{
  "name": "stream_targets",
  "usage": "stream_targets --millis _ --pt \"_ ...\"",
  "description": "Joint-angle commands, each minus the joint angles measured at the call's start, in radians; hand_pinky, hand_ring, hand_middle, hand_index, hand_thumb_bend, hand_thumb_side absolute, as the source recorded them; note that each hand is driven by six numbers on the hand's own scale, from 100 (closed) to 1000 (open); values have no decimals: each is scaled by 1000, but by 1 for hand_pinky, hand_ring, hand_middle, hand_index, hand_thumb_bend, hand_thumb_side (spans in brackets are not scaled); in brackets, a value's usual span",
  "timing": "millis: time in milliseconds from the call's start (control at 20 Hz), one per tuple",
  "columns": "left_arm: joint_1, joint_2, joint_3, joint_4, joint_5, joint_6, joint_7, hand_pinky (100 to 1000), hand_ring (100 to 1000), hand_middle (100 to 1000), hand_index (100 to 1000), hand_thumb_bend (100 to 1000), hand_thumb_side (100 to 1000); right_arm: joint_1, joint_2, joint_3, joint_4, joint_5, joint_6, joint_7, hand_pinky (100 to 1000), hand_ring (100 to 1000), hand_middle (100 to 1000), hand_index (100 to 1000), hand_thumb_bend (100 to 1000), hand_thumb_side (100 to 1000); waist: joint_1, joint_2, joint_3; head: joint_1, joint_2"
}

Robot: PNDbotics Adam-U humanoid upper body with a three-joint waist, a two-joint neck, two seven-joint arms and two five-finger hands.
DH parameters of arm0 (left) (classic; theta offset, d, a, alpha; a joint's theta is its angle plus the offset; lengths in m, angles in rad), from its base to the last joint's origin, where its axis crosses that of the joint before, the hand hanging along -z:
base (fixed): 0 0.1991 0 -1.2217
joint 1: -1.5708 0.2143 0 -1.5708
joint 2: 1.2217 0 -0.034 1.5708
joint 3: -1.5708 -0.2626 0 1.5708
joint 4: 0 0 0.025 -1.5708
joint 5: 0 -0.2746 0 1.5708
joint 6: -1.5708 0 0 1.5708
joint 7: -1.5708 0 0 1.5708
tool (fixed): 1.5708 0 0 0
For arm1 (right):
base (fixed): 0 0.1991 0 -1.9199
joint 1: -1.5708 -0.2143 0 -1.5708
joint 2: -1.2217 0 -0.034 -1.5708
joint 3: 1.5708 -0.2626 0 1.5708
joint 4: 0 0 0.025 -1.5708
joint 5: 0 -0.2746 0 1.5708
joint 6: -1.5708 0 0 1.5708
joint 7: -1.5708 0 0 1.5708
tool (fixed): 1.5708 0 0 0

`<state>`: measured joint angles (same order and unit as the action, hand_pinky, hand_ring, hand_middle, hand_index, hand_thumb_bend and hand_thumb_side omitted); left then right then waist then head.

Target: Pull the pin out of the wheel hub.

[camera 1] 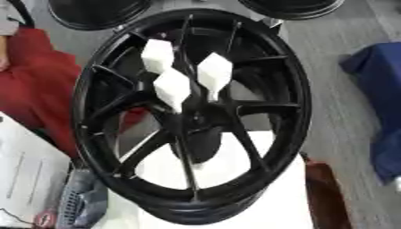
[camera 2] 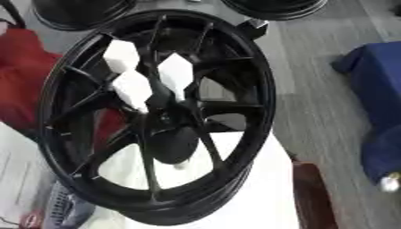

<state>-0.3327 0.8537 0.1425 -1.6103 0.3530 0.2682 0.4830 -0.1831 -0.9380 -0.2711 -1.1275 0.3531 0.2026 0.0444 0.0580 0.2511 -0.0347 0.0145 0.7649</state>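
A black wheel hub (camera 1: pixel 192 116) stands tilted on a white worktop (camera 1: pixel 274 197), its lower rim resting near the worktop's near edge and its spoked face turned up toward the camera. Three white pins (camera 1: pixel 172 87) stick out of the hub's centre — blocky, faceted heads on thin tapering stems, clustered just beside one another above the middle of the spokes. One sits upper left (camera 2: pixel 121 56), one upper right (camera 2: pixel 176 71), and one lower between them (camera 2: pixel 131 88). Neither hand of the robot shows in either view, so whether they are released or clenched cannot be told. Red fabric (camera 1: pixel 31 80) lies to the left of the hub, something blue (camera 1: pixel 380 67) to the right — both off the worktop. Two more dark rims (camera 1: pixel 98 11) show along the far edge.
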Motion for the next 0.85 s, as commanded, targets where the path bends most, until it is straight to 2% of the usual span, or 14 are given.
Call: stream_targets --millis 50,100,150,350,550,850 --pt "-10 46 19 -8 3 -2 3 829 847 807 894 317 816 -25 -28 -37 -29 -49 24 -50 879 799 779 844 100 516 -6 -17 2 -3 5" --pt "-12 46 18 -8 4 -3 2 829 847 807 894 317 816 -37 -27 -42 -43 -90 33 -83 874 782 762 835 100 646 -6 -17 4 -3 5" --pt "-14 45 18 -9 4 -3 2 829 847 807 893 318 815 -54 -25 -42 -63 -136 39 -118 868 755 735 824 100 639 -6 -17 6 -5 5" --pt "-25 37 10 -18 4 -5 -6 829 846 806 893 322 812 -152 -16 -4 -149 -271 30 -208 866 736 720 813 100 809 -4 -19 19 -16 5" --pt "-35 11 4 -53 -3 -11 -12 827 845 805 891 328 804 -307 35 56 -220 -340 -1 -192 871 732 726 817 100 793 1 -18 36 -27 5" --pt "-56 -51 -5 -120 -29 -20 -4 824 840 802 890 338 795 -485 190 101 -279 -404 -42 -195 863 720 724 811 100 770 9 -3 53 -44 5"
